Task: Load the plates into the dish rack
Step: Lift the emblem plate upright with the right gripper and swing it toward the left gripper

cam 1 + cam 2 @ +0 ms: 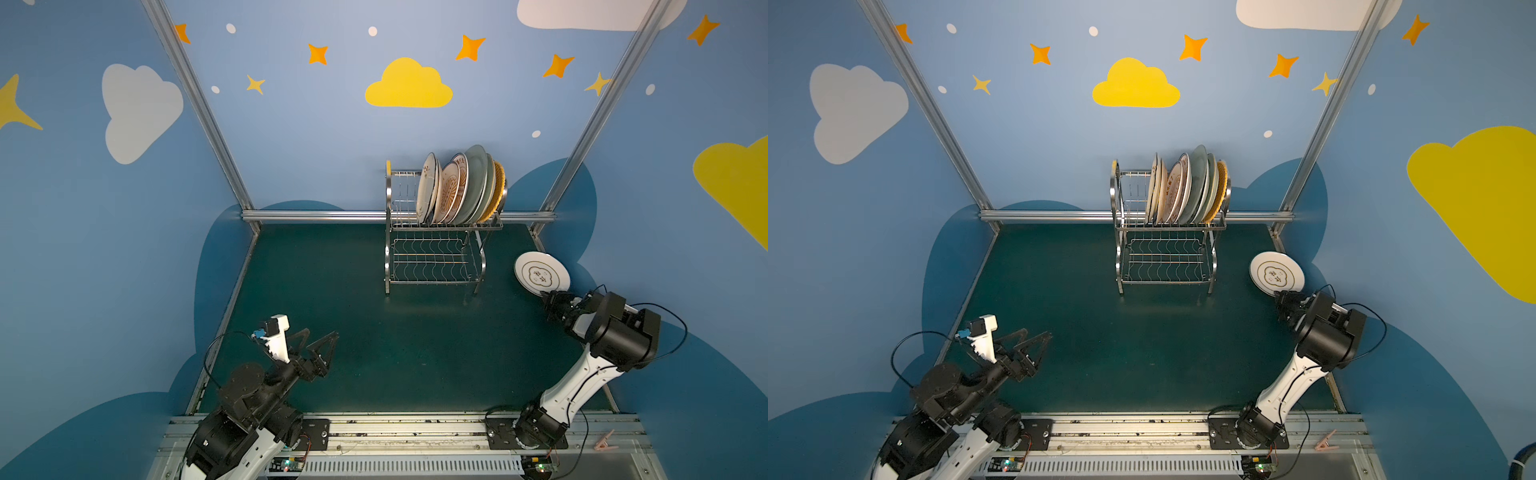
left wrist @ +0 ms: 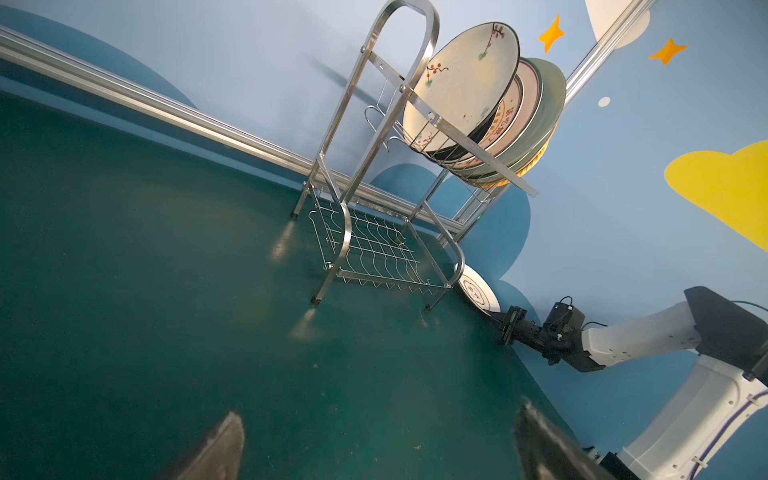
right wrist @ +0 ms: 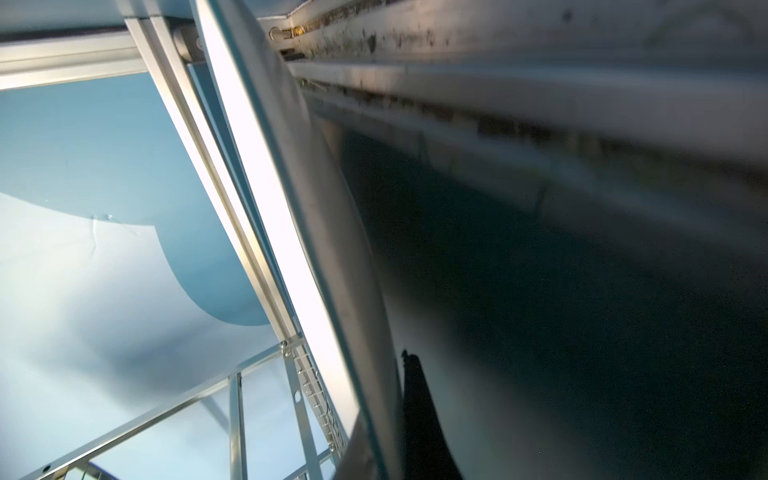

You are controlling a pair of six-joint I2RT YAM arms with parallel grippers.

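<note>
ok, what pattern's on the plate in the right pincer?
White plate, thin ring near the rim, cloud-shaped outline around small central marks. Clearest in a top view.

1. Type: enclosed robot lab test cell.
2. Aluminium frame (image 1: 198, 104) and cloud-and-star backdrop walls (image 1: 332, 124) enclose the green mat (image 1: 332, 324).
3. Rail (image 1: 415, 428) along the mat's near edge carries two cabled robot arms (image 1: 582, 374).

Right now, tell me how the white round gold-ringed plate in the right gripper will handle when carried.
The white round gold-ringed plate looks stiff and glazed, so it may slip in the right gripper, shut on one edge. Held off-centre, it may droop. Likely ceramic: a knock on the steel wire rack could chip it.
</note>
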